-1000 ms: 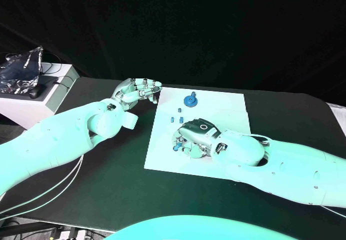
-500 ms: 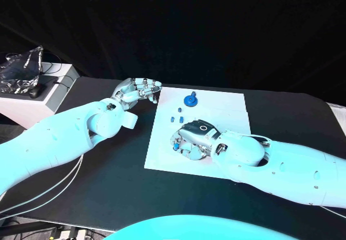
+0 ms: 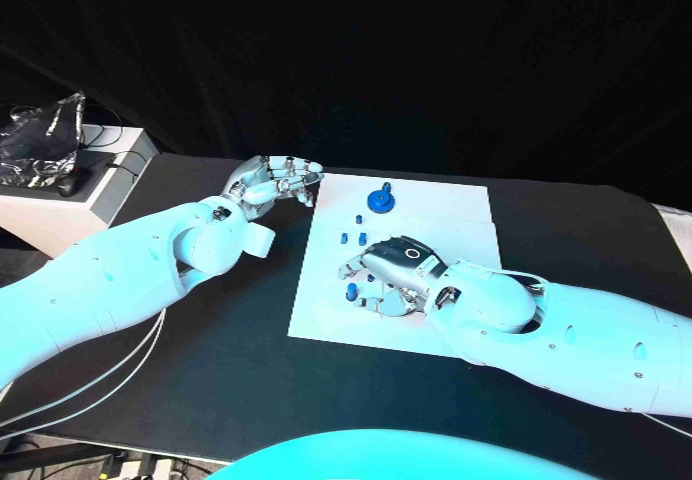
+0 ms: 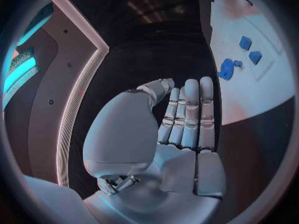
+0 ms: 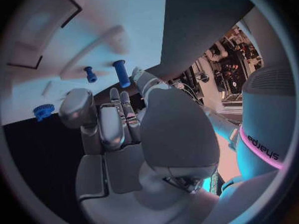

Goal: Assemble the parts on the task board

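Note:
The white task board (image 3: 462, 225) lies in the middle of the black table. A blue gear (image 3: 379, 201) stands near its far edge, with three small blue pieces (image 3: 358, 218) below it. My right hand (image 3: 392, 277) hovers low over the board's near left part, fingers spread and holding nothing. A blue peg (image 3: 351, 291) sits on the board just off its fingertips (image 5: 141, 77); the right wrist view shows this peg (image 5: 121, 73) free of the hand. My left hand (image 3: 274, 183) holds nothing and stays beside the board's far left corner, its fingers (image 4: 190, 112) extended side by side.
A white box (image 3: 90, 185) with a crumpled clear bag (image 3: 43, 140) on top stands at the table's far left. The board has shallow recesses (image 5: 44, 25) in its surface. Bare black table lies to the left and in front of the board.
My right hand has spread its fingers and let go of the blue peg, which now rests on the board at its fingertips. The left hand has not moved.

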Tool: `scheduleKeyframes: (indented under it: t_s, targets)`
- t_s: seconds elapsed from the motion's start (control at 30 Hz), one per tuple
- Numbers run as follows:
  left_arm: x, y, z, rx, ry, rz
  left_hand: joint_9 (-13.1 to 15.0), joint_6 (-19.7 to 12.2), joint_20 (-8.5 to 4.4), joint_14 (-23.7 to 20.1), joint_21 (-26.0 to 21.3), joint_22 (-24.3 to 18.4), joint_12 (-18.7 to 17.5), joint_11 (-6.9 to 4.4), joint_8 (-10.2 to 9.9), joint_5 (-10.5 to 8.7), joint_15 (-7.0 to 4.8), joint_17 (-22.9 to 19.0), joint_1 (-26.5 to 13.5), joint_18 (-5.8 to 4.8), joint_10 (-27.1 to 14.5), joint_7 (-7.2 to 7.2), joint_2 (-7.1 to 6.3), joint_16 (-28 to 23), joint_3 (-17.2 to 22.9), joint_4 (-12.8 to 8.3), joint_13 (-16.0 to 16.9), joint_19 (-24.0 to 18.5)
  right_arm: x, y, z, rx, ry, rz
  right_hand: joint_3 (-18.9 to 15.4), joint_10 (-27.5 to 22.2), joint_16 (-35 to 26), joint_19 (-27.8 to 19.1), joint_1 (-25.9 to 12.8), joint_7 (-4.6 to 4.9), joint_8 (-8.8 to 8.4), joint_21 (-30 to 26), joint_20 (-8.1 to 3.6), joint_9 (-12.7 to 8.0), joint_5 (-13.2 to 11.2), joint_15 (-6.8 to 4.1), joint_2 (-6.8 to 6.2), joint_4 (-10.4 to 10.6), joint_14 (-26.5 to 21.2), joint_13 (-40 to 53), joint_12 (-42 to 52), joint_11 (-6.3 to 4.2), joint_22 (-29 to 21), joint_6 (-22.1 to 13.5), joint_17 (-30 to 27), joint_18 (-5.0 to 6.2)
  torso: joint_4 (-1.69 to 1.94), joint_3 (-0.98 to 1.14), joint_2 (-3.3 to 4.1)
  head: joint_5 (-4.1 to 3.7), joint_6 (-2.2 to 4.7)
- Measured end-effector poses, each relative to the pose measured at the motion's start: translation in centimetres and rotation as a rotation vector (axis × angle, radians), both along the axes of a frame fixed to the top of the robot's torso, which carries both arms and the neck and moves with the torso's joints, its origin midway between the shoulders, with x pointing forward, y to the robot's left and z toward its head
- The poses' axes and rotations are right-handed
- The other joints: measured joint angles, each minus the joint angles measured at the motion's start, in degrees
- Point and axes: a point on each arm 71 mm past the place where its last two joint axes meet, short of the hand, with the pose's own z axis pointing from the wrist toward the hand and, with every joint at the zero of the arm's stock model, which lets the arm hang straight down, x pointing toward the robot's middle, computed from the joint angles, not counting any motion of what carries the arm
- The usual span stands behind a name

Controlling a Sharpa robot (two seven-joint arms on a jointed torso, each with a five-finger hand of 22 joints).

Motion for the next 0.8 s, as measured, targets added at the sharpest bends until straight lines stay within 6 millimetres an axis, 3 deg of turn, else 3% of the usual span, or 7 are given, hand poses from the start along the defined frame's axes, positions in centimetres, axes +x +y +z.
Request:
scheduleKeyframes:
  t_s: [0.1,0.2,0.3,0.43,0.53,0.67,0.8]
  targets:
    - [0.0,0.0,0.0,0.0,0.001,0.0,-0.11,-0.2,0.0,0.0,0.0,0.0,0.0,0.0,0.0,0.0,0.0,0.0,0.0,0.0,0.0,-0.2,0.0,0.0,0.0,0.0,-0.04,0.0,0.1,-0.3,0.2,0.036,-0.012,-0.014,-9.17,-3.52,-0.05,0.11,5.64,-1.15,-0.62,-1.44,0.29,-3.21,0.37,0.66,0.63,6.39,0.0,-0.01,1.22,0.46,-0.96,-6.4,-0.79,0.0,0.01,0.0,0.0,-0.11,0.1]
    - [0.0,0.0,0.0,0.0,0.003,-0.002,-0.1,-0.2,0.0,0.0,0.0,0.01,-0.24,0.0,0.0,0.0,0.0,0.0,0.0,0.0,0.0,-0.2,0.0,0.0,0.0,0.0,-0.11,0.0,0.2,-1.0,0.5,0.074,-0.016,-0.033,-10.67,-3.52,-0.05,0.15,6.28,-1.61,-0.91,-1.4,0.29,-5.46,0.37,0.66,1.02,7.25,0.0,0.01,2.44,0.43,-0.91,-11.38,-0.93,0.0,0.01,0.0,-0.03,-0.25,0.26]
    - [0.0,0.0,0.0,0.001,0.004,-0.002,-0.1,-0.2,0.0,0.0,0.0,0.05,-0.24,0.0,0.0,0.0,0.0,0.0,0.0,0.0,0.0,-0.2,0.0,0.0,0.0,0.0,-0.11,0.0,0.4,-1.9,0.8,0.111,-0.008,-0.059,-10.65,-1.54,0.21,1.09,6.72,-0.39,-0.91,0.37,-0.03,-6.0,1.0,0.41,1.5,7.24,0.24,0.23,4.13,-0.21,0.2,-12.06,0.18,0.0,0.01,0.0,-0.07,-0.44,0.46]
    - [0.0,0.0,-0.1,0.001,0.005,-0.001,-0.1,-0.2,0.0,0.0,0.0,0.04,-0.24,0.0,0.0,0.0,0.0,0.0,0.0,0.0,0.0,-0.2,0.0,0.0,0.0,0.0,-0.11,0.0,1.3,-4.3,2.2,0.181,0.022,-0.129,-9.12,5.6,1.86,2.26,5.09,3.72,2.86,4.0,-0.12,-3.87,3.44,0.02,3.25,7.0,0.83,0.83,7.86,-0.36,2.6,-2.14,3.04,0.0,-0.02,-0.01,-0.14,-0.83,0.85]
    - [0.0,0.1,-0.1,0.003,0.005,0.001,-0.1,-0.2,0.0,0.0,0.0,0.04,-0.24,0.0,0.0,0.0,0.0,0.0,0.0,0.0,0.0,-0.2,0.0,0.0,0.0,0.0,-0.1,0.0,2.5,-6.8,3.9,0.243,0.064,-0.212,-6.83,12.49,3.34,3.24,3.49,2.92,5.05,7.01,-0.95,-3.65,7.53,-0.84,4.78,7.11,1.0,2.34,10.62,-1.71,4.62,1.31,5.69,0.0,-0.14,-0.03,-0.23,-1.16,1.46]
    - [0.0,0.3,-0.2,0.005,0.008,0.004,-0.1,-0.2,0.0,0.0,0.0,0.04,-0.24,0.0,0.0,0.0,0.0,-0.05,0.0,0.0,0.0,-0.2,0.0,0.0,0.0,0.0,-0.1,0.0,3.8,-9.8,5.4,0.304,0.141,-0.322,-4.94,18.51,4.26,3.67,0.34,1.14,6.75,8.8,-2.37,-3.04,8.66,-2.6,4.04,6.91,0.93,9.13,18.79,-3.87,5.21,3.32,7.11,0.01,-0.39,-0.05,-0.44,-1.75,2.1]
    - [-0.1,0.5,-0.2,0.008,0.009,0.007,-0.1,-0.2,0.0,0.0,0.0,0.04,-0.24,0.0,0.0,0.0,0.0,-0.05,0.0,0.0,0.0,-0.2,0.0,0.0,0.0,0.0,-0.1,0.0,4.9,-13.3,6.6,0.303,0.239,-0.444,-2.65,20.23,4.74,3.72,-4.44,-0.12,9.73,11.78,-3.11,0.23,8.87,-3.19,3.02,7.01,0.92,49.76,55.72,-4.92,5.21,4.77,8.63,-0.93,-0.63,-0.08,-0.68,-2.96,2.64]
